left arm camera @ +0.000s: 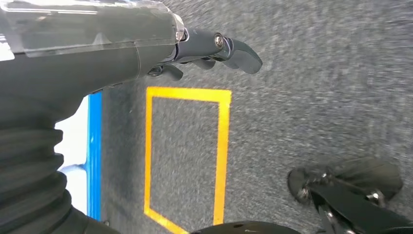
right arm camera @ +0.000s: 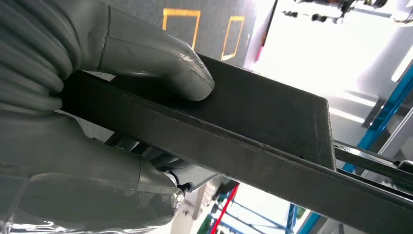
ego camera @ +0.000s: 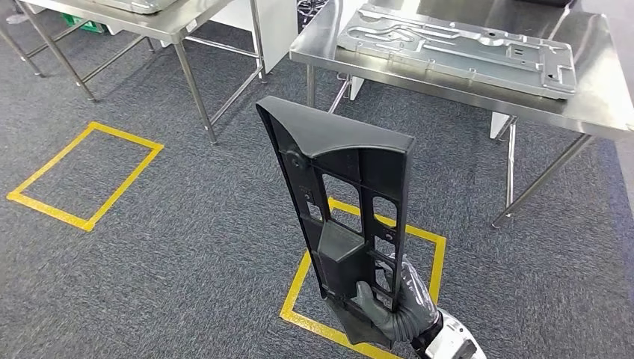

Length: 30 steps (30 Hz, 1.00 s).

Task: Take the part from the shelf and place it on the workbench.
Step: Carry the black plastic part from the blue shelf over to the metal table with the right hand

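One right hand [ego camera: 396, 307] grips the upright black part [ego camera: 344, 202]; left hand [left arm camera: 214, 48] seemingly curled, holding nothing

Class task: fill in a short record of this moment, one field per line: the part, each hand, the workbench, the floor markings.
Part: black plastic part, upright, gripped at its lower end
Right hand: holds the part, thumb pressed on its flat face
Left hand: holds nothing, fingers curled, hanging over the carpet
Workbench: steel, ahead of the robot, carries a grey metal panel
Floor markings: yellow tape squares on grey carpet
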Each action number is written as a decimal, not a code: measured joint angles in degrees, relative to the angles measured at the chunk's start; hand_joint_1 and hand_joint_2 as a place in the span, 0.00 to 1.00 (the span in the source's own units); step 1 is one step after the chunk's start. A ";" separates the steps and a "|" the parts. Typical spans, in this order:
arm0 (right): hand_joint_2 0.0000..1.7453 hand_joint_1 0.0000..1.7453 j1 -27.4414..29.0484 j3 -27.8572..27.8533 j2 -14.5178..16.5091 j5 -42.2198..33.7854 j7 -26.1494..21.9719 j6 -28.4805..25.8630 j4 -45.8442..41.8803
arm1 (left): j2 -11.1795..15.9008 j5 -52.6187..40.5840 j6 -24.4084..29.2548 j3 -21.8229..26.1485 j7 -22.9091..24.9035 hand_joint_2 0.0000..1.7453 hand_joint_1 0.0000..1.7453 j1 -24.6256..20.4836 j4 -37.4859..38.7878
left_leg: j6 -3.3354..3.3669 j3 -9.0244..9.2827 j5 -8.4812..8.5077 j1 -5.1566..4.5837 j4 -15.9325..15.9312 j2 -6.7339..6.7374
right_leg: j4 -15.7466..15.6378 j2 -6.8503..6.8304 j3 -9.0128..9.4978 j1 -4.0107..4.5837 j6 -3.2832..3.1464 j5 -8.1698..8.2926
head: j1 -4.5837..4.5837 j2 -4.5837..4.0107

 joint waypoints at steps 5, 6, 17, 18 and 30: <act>1.00 1.00 0.50 -0.12 -0.57 0.00 -0.01 0.00 -0.87 | -0.41 0.01 -0.01 0.43 0.05 1.00 0.00 -0.28 -0.02 | 1.57 1.16 0.49 0.07 -2.76 0.61 | 0.79 0.55 -0.78 -0.15 1.60 -0.49 | 0.01 0.00; 1.00 1.00 0.49 -0.15 -0.71 0.00 -0.01 0.00 -1.02 | -0.50 0.01 -0.01 0.50 0.04 1.00 0.00 -0.34 -0.03 | 1.94 1.26 0.63 0.19 -3.02 1.16 | 2.52 -0.63 -1.58 -0.09 1.85 -1.61 | 0.01 0.00; 1.00 1.00 0.75 -0.03 -2.56 5.35 1.49 -3.57 -1.78 | -1.38 -0.46 0.54 0.88 -3.32 1.00 0.00 -0.36 -0.03 | 1.05 2.39 -0.45 -0.49 -3.11 6.47 | -0.15 -8.18 -0.52 -0.10 1.74 0.16 | 0.01 0.00; 1.00 1.00 0.90 0.10 -2.76 5.70 1.81 -3.97 -2.12 | -1.50 -0.68 0.61 0.84 -3.44 1.00 0.00 -0.43 -0.03 | 0.74 2.56 -0.53 -0.56 -3.23 6.88 | -0.19 -7.59 -0.61 -0.04 1.46 0.25 | 0.01 0.00; 1.00 1.00 -1.87 0.96 -4.76 -3.01 2.06 0.89 -0.55 | -2.22 1.32 2.03 1.00 -6.51 1.00 0.00 -0.74 -0.04 | 0.25 -0.58 -0.74 -0.24 1.58 0.28 | -0.31 -0.37 0.01 -0.46 0.32 0.35 | 0.01 0.00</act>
